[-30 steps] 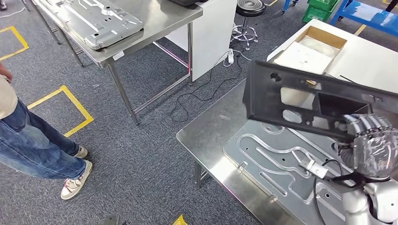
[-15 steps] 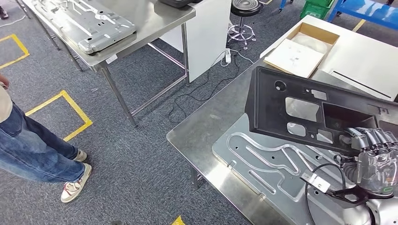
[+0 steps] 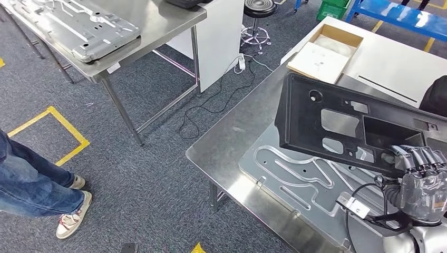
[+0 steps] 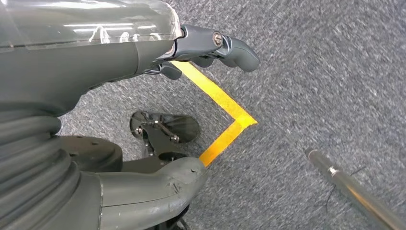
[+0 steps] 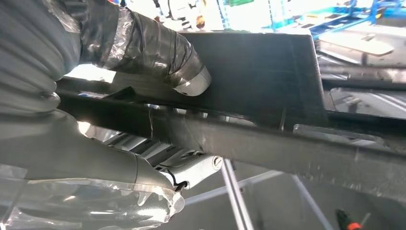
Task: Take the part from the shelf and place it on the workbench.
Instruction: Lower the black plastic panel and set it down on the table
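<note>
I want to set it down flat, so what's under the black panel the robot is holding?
Under the black panel lies a grooved metal plate on the steel workbench. The panel hides the plate's far part; the right hand grips its lower edge.

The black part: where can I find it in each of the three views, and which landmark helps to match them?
Head view: black part at centre right, tilted above the metal plate.
Left wrist view: not in it.
Right wrist view: black part across the middle.
Shared landmark: the right robot hand gripping its edge.
</note>
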{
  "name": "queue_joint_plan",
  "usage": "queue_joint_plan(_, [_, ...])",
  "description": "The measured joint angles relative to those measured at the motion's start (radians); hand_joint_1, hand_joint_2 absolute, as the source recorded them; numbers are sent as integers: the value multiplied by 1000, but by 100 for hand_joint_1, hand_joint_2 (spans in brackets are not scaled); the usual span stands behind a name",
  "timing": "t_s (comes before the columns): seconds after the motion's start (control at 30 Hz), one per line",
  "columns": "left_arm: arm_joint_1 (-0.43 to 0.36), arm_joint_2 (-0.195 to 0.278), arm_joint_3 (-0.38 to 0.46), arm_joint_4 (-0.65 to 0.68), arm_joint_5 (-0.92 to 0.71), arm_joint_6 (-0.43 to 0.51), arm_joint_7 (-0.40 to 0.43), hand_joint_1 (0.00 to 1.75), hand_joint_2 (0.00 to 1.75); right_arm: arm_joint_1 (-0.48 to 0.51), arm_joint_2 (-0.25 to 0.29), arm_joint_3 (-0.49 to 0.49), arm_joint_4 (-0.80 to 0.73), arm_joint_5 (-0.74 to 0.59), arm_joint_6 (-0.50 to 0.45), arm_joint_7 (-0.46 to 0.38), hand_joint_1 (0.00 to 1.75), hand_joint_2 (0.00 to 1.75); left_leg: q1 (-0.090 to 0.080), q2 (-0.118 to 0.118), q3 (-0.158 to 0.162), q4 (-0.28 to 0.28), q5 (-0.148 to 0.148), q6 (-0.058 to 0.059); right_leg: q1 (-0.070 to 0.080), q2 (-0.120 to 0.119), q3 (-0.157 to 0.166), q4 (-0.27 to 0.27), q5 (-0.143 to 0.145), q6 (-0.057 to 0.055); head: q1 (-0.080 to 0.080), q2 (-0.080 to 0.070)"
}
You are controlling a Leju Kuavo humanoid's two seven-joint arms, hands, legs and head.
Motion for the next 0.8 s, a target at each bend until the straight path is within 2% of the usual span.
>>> queue_joint_plan(0.07, [-2, -2, 0, 0, -1, 2, 2, 0, 175, -6, 0, 0, -3, 1, 0, 10, 175, 175, -5, 9, 0, 7, -6, -7, 6, -26, 58, -117, 42, -11, 0, 0])
queue_joint_plan(0.1, [-3, -2, 0, 0, -1, 2, 3, 0, 175, -8, 0, 0, -5, 2, 0, 14, 175, 175, -7, 13, 0, 9, -9, -11, 10, -34, 70, -146, 48, -17, 0, 0])
queue_joint_plan(0.13, [-4, -2, 0, 0, -1, 3, 4, 0, 175, -11, -1, 0, -6, 4, 0, 20, 175, 175, -9, 18, 1, 10, -10, -15, 13, -34, 70, -152, 45, -24, 0, 0])
queue_joint_plan(0.2, [-7, -2, 0, 0, -3, 3, 6, 0, 175, -12, -1, 1, -8, 11, 0, 30, 175, 175, -9, 24, 2, 10, -13, -25, 11, -20, 68, -155, 50, -34, -1, 0])
queue_joint_plan(0.23, [-8, -2, 0, 0, -4, 3, 6, 0, 175, -15, -2, 1, -8, 13, 0, 34, 175, 175, -8, 17, -1, 21, -22, -30, 8, -14, 69, -158, 52, -40, -1, 0])
queue_joint_plan(0.3, [-10, -3, 0, 0, -7, 4, 7, 0, 175, -20, -3, 1, -8, 16, 0, 38, 175, 175, -4, -11, -34, 99, -73, -41, 2, -3, 70, -164, 57, -51, -1, 0])
queue_joint_plan(0.37, [-10, -3, 0, 0, -8, 3, 9, 0, 175, -25, -3, 1, -8, 18, 0, 43, 175, 175, -1, -28, -95, 234, -137, -46, 4, 10, 67, -163, 59, -56, -2, 0])
queue_joint_plan(0.4, [-10, -3, 0, 0, -10, 3, 10, 0, 175, -25, -4, 2, -8, 20, 0, 46, 175, 175, 0, -29, -119, 283, -151, -46, 5, 17, 67, -162, 59, -56, -2, 0])
queue_joint_plan(0.43, [-10, -3, 0, 0, -11, 3, 12, 0, 175, -26, -4, 2, -8, 21, 0, 50, 175, 175, 0, -29, -126, 298, -145, -46, 5, 26, 66, -161, 59, -56, -2, 0])
queue_joint_plan(0.47, [-10, -3, 0, 0, -13, 3, 13, 0, 175, -27, -5, 3, -8, 22, 0, 53, 175, 175, 0, -30, -113, 268, -118, -44, 6, 35, 67, -159, 59, -56, -2, 0])
queue_joint_plan(0.53, [-11, -3, 0, 0, -16, 3, 14, 0, 175, -30, -7, 3, -8, 22, 0, 56, 175, 175, 0, -49, -49, 129, -48, -35, 6, 52, 67, -156, 58, -54, -2, 0])
queue_joint_plan(0.57, [-12, -3, 0, 0, -17, 3, 14, 0, 175, -32, -9, 3, -8, 22, 0, 56, 175, 175, 0, -60, -21, 67, -25, -32, 7, 60, 67, -155, 58, -51, -2, 0])
queue_joint_plan(0.6, [-13, -3, 0, 0, -17, 2, 14, 0, 175, -33, -10, 4, -8, 23, 0, 57, 175, 175, 0, -68, -4, 28, -15, -29, 7, 67, 65, -154, 59, -46, -2, 0])
queue_joint_plan(0.63, [-13, -3, 0, 0, -18, 2, 15, 0, 175, -35, -11, 4, -8, 24, 0, 57, 175, 175, -1, -71, 2, 15, -16, -27, 7, 73, 63, -155, 61, -40, -2, 0])
queue_joint_plan(0.7, [-15, -6, 0, 0, -18, 2, 16, 0, 175, -37, -16, 4, -8, 27, 0, 59, 175, 175, -2, -58, 3, 7, -8, -19, 6, 79, 61, -160, 65, -26, -2, 0])
queue_joint_plan(0.73, [-16, -8, 0, 0, -18, 3, 16, 0, 175, -38, -20, 5, -7, 29, 0, 62, 175, 175, 0, -52, 5, 1, -3, -12, 6, 72, 58, -156, 61, -21, -1, 0])
queue_joint_plan(0.8, [-18, -12, 0, 0, -20, 3, 18, 0, 175, -49, -30, 6, -4, 34, 0, 67, 175, 175, 3, -38, 6, -12, 7, 0, 7, 41, 31, -97, 20, -15, 1, 0])
